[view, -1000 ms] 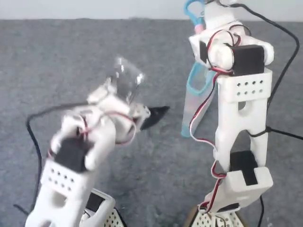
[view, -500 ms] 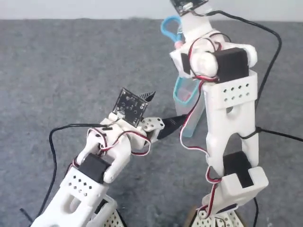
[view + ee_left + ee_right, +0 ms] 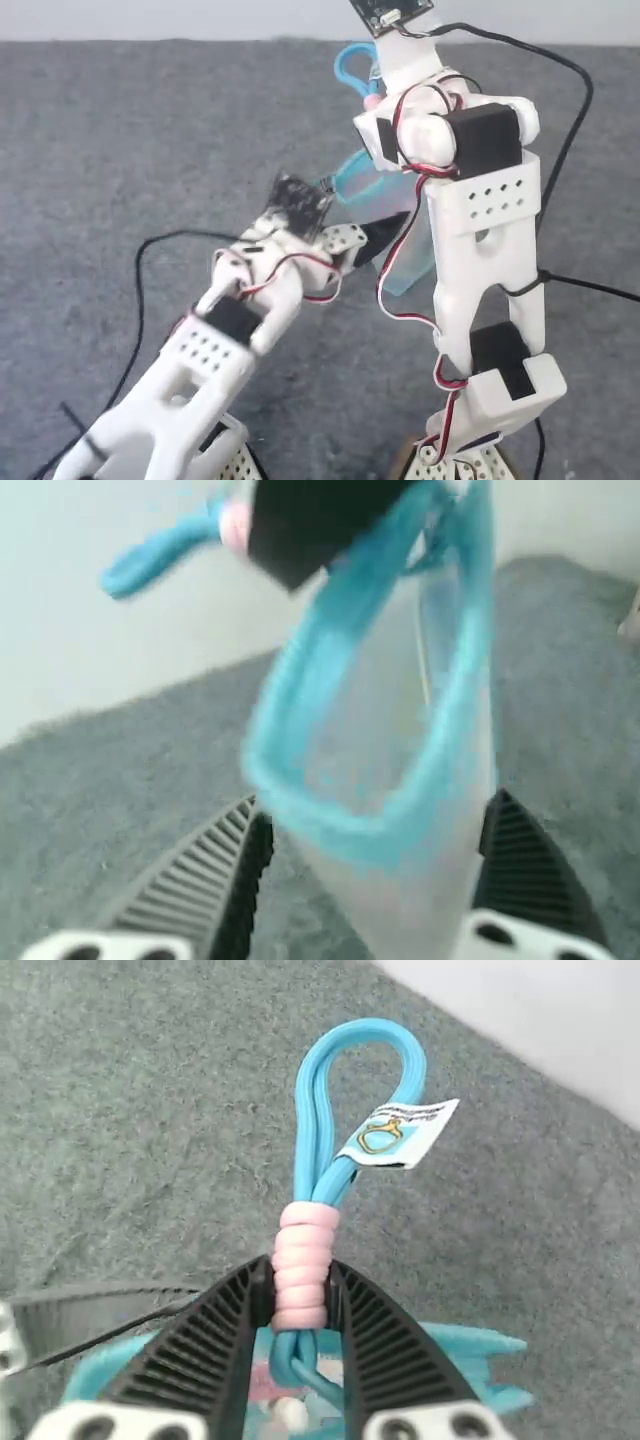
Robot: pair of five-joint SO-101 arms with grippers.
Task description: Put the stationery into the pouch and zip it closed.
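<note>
A clear pouch (image 3: pixel 408 262) with blue trim hangs above the grey table, lifted by its cord. My right gripper (image 3: pixel 300 1275) is shut on the pink bead (image 3: pixel 303 1260) of the blue loop (image 3: pixel 330 1090), which carries a small white tag (image 3: pixel 395 1135). The pouch's blue rim (image 3: pixel 470 1355) shows just below the fingers. My left gripper (image 3: pixel 375 815) is open, and the pouch (image 3: pixel 400 730) hangs between its two fingers with its blue mouth gaping. In the high view the left gripper (image 3: pixel 352 215) is at the pouch's lower half. What is inside the pouch is too blurred to tell.
The grey felt table surface (image 3: pixel 120 140) spreads out to the left and behind. A black cable (image 3: pixel 160 243) trails beside the left arm, and another cable (image 3: pixel 575 95) loops off the right arm. Both arm bases stand at the front edge.
The left arm has swung right and forward, so its open fingers now straddle the pouch. The right arm has carried the hanging pouch a little to the left.
</note>
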